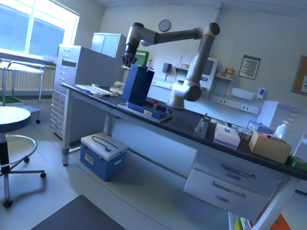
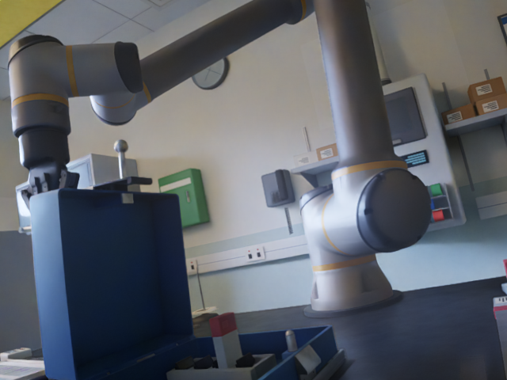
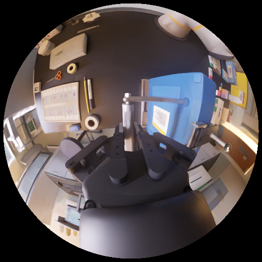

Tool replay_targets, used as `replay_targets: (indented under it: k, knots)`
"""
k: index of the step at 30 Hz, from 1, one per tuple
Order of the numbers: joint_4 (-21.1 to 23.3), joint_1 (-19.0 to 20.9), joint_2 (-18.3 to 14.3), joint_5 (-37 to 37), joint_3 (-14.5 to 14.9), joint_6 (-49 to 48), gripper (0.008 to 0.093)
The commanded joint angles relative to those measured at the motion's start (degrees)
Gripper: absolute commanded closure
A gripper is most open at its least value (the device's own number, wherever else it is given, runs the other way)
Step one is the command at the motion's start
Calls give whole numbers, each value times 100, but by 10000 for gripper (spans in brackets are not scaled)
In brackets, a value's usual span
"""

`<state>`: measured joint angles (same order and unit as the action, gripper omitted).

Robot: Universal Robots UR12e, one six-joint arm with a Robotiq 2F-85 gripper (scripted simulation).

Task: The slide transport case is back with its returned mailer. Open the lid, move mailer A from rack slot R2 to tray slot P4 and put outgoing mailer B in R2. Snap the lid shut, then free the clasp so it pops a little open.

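Note:
The metal lid handle (image 3: pixel 128 120) of the blue slide transport case stands between my fingers, which are closed on its bar; my gripper (image 3: pixel 128 147) (image 1: pixel 128 60) (image 2: pixel 45 180) sits at the top edge of the raised lid (image 1: pixel 137 85) (image 2: pixel 106 278) (image 3: pixel 180 105). The lid stands about upright over the case base (image 1: pixel 150 111) (image 2: pixel 262 356). A mailer with a red cap (image 2: pixel 224 339) (image 1: pixel 155 104) stands upright in the rack inside the base. The clasp lever with a ball end (image 2: pixel 121 161) (image 3: pixel 220 143) sticks up from the lid's rim.
A cardboard box (image 1: pixel 269 146), a white and purple box (image 1: pixel 226 136) and a small tray (image 1: pixel 201 128) sit on the bench to the right of the case. Tape rolls (image 3: pixel 92 121), pens, scissors and a slide chart (image 3: pixel 61 105) lie on the left. The arm's base (image 1: pixel 184 92) stands behind the case.

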<state>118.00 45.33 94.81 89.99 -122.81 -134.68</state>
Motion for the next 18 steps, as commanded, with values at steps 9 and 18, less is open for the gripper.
replay_targets:
  k: [9,18]
  knots:
    - [181,-127,-164,1,-7,-126,934]
    - [378,-241,-341,1,-27,-241,934]
